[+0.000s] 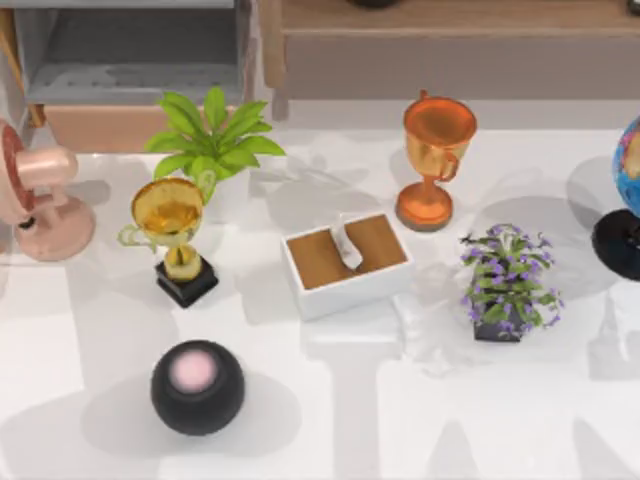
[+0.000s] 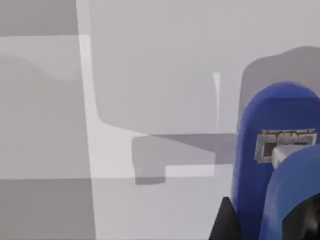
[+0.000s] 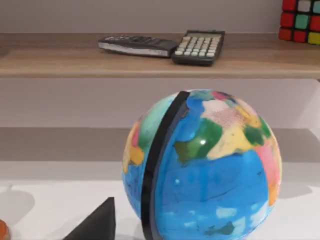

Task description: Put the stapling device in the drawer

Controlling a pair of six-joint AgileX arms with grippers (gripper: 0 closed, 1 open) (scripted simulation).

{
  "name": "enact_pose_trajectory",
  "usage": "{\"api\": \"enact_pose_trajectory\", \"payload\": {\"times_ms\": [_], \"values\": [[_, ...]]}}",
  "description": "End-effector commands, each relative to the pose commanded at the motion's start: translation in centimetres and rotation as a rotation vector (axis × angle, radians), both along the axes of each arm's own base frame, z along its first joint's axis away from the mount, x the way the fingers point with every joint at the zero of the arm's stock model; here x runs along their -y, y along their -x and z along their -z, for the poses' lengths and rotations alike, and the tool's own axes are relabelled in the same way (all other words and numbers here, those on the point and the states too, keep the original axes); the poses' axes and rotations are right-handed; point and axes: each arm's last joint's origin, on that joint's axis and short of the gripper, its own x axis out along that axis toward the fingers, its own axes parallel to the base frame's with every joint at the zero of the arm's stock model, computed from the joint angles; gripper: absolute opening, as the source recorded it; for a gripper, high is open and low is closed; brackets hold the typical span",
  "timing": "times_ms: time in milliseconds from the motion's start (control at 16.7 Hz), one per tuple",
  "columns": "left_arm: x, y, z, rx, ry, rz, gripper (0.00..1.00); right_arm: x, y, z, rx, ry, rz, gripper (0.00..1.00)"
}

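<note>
Stapling device (image 2: 280,165), a slim bright blue body with a small metal plate at its nose, shows close up in the left wrist view against pale grey walls and floor; whether the left gripper's fingers are clamped on it I cannot tell. From above, the wide boxy drawer (image 1: 100,128) with grey inner walls and a pale peach-wood front stands open at the table's far left corner. Before it stand a pink desk fan (image 1: 40,205), a leafy green potted plant (image 1: 212,140), a gold trophy on a black base (image 1: 175,240), a white tissue box with a brown top (image 1: 345,265), a copper-orange trophy (image 1: 432,160), a purple-flowered plant (image 1: 508,282) and a black round speaker with a pink top (image 1: 197,387). The right wrist view faces a many-coloured globe (image 3: 205,170) near the long brown wooden shelf (image 3: 150,62), which carries a black calculator (image 3: 199,47), a dark flat remote (image 3: 135,45) and a colourful puzzle cube (image 3: 301,20). No writing is readable.
</note>
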Motion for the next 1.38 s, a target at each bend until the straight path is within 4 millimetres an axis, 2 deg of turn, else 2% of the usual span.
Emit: {"api": "enact_pose_trajectory", "payload": {"times_ms": [240,360,480,720,840,900,1020,1140,1260,1380], "values": [[0.1,-0.1,0.1,0.0,-0.001,0.003,0.0,0.0,0.0,0.0,0.0,0.0,0.0,1.0],[0.1,0.0,-1.8,0.055,-0.017,-0.002,0.0,0.0,0.0,0.0,0.0,0.0,0.0,1.0],[-0.3,0.7,-5.8,0.156,-0.063,-0.012,0.0,0.0,0.0,0.0,0.0,0.0,0.0,1.0],[-1.7,4.1,-16.3,0.43,-0.244,-0.048,0.0,0.0,0.0,0.0,0.0,0.0,0.0,1.0],[-1.8,5.7,-20.0,0.532,-0.317,-0.06,0.0,0.0,0.0,0.0,0.0,0.0,0.0,1.0],[-1.7,6.2,-21.0,0.562,-0.336,-0.06,0.0,0.0,0.0,0.0,0.0,0.0,0.0,1.0],[-1.4,6.1,-21.2,0.576,-0.338,-0.051,0.0,0.0,0.0,0.0,0.0,0.0,0.0,1.0],[-1.4,5.1,-19.2,0.522,-0.296,-0.045,0.0,0.0,0.0,0.0,0.0,0.0,0.0,1.0],[-1.5,3.5,-15.1,0.403,-0.215,-0.039,0.0,0.0,0.0,0.0,0.0,0.0,0.0,1.0],[-1.0,1.8,-9.9,0.257,-0.121,-0.028,0.0,0.0,0.0,0.0,0.0,0.0,0.0,1.0]]}}
